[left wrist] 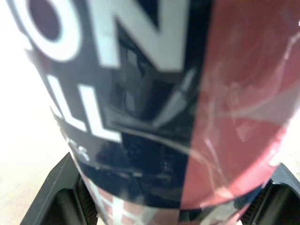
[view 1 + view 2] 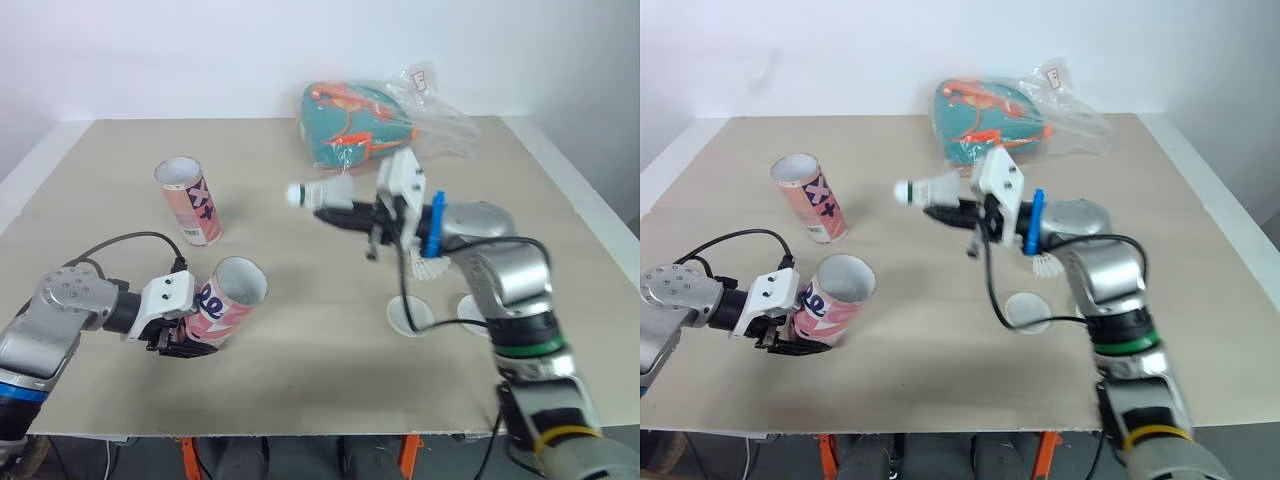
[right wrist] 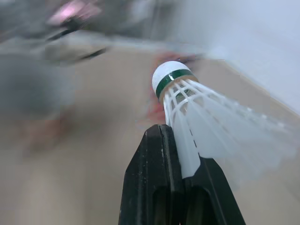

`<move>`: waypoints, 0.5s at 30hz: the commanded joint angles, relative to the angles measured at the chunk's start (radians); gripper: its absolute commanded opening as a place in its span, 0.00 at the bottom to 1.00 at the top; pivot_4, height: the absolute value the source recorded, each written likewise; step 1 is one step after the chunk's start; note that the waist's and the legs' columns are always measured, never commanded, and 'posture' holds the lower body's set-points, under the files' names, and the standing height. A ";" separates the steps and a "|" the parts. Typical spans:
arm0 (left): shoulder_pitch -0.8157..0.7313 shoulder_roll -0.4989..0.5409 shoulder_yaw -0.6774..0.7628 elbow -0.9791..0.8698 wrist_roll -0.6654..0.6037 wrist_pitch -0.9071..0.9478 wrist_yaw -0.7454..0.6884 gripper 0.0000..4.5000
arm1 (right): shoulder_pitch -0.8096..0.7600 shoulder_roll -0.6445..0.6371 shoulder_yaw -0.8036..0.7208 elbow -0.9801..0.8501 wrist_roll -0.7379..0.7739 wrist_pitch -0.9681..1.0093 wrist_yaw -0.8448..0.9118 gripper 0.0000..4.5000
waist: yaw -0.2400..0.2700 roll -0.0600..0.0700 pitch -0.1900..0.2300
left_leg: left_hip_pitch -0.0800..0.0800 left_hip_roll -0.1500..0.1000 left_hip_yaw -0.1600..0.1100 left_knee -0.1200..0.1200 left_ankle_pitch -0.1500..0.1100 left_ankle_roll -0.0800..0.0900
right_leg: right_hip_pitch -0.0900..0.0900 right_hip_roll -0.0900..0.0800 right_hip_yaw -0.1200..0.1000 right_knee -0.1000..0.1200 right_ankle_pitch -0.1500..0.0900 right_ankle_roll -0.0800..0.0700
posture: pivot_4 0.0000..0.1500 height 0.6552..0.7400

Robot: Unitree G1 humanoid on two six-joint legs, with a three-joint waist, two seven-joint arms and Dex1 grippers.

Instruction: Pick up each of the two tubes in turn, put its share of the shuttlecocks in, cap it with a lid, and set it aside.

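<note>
My left gripper is shut on a pink and dark tube, held tilted with its open mouth facing up and toward the middle of the table. A second pink tube stands upright farther back on the left. Above the table's middle, my right gripper is shut on the feathers of a white shuttlecock, whose cork points left. Another shuttlecock lies under my right forearm. Two white lids lie flat near the front right.
A teal and orange item in a clear plastic bag lies at the back of the wooden table. A black cable loops from my left wrist.
</note>
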 commanded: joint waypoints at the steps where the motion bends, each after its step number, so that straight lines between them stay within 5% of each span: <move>1: 0.024 -0.015 -0.066 0.010 0.018 0.003 0.013 0.70 | -0.027 -0.031 0.026 -0.070 0.002 -0.046 0.068 0.03 | 0.000 0.000 0.000 | 0.000 0.000 0.000 0.000 0.000 0.000 | 0.000 0.000 0.000 0.000 0.000 0.000 | 1.00 1.00; 15: 0.013 -0.011 -0.067 0.019 0.018 0.005 0.012 0.70 | -0.203 0.045 0.200 -0.001 -0.092 -0.168 0.190 0.03 | 0.003 0.000 0.000 | 0.000 0.000 0.000 0.000 0.000 0.000 | -0.002 0.000 -0.001 -0.003 0.001 0.000 | 1.00 1.00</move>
